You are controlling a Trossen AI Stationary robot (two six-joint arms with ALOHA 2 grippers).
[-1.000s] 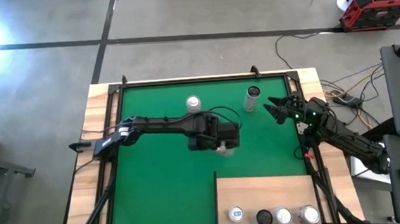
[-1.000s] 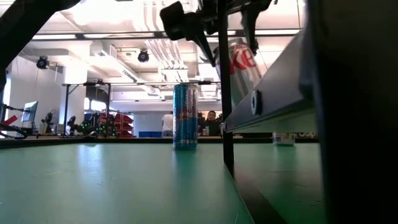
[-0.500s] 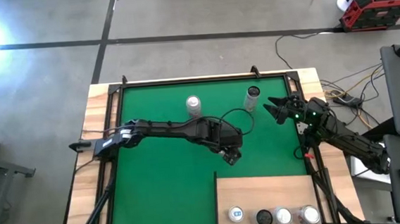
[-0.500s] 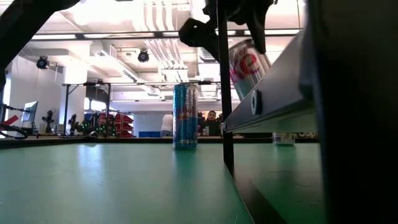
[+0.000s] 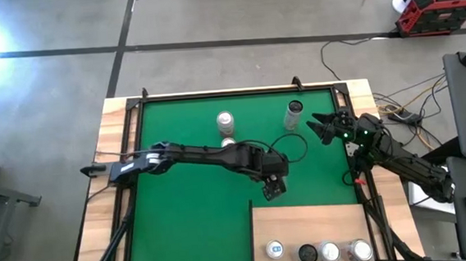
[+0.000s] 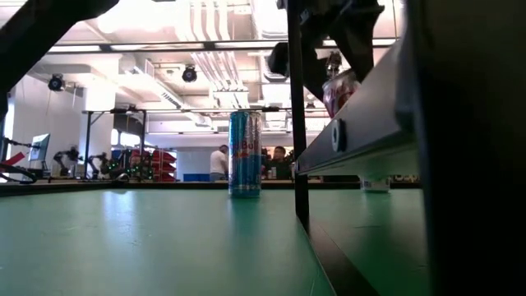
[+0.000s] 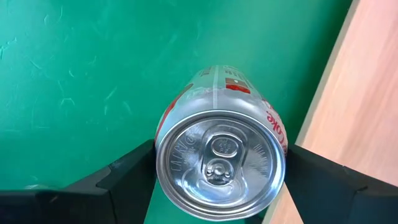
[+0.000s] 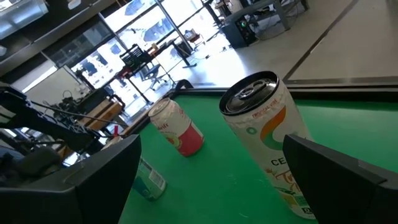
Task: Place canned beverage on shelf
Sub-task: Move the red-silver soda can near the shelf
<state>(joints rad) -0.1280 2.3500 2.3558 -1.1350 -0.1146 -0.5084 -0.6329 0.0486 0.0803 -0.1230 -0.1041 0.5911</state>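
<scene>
Fingers of the left gripper (image 7: 217, 180) are clamped on a silver-and-red soda can (image 7: 221, 158), one dark finger pressed against each side of it, its pull-tab top facing the wrist camera. Seen from overhead, that gripper (image 5: 271, 187) hangs above the green mat (image 5: 182, 224) near the middle of the bench, just off the shelf's 11 o'clock corner. Under the can lie green mat and the pale wood of the shelf (image 7: 348, 112), whose edge runs right beside the can.

At the shelf's (image 5: 313, 223) 6 o'clock edge, four cans (image 5: 317, 252) stand in a row. On the mat toward 12 o'clock stand a pale-topped can (image 5: 225, 120), a second one (image 5: 228, 142) beside it, and a dark-topped can (image 5: 294, 114).

Right gripper fingers (image 5: 322, 127) stand wide apart and hold nothing, at the mat's 2 o'clock side, facing the dark-topped white-and-orange can (image 8: 267, 130) close in front of them.

From bench height a tall blue can (image 6: 245, 154) stands upright on the mat, and people show in the room behind.
</scene>
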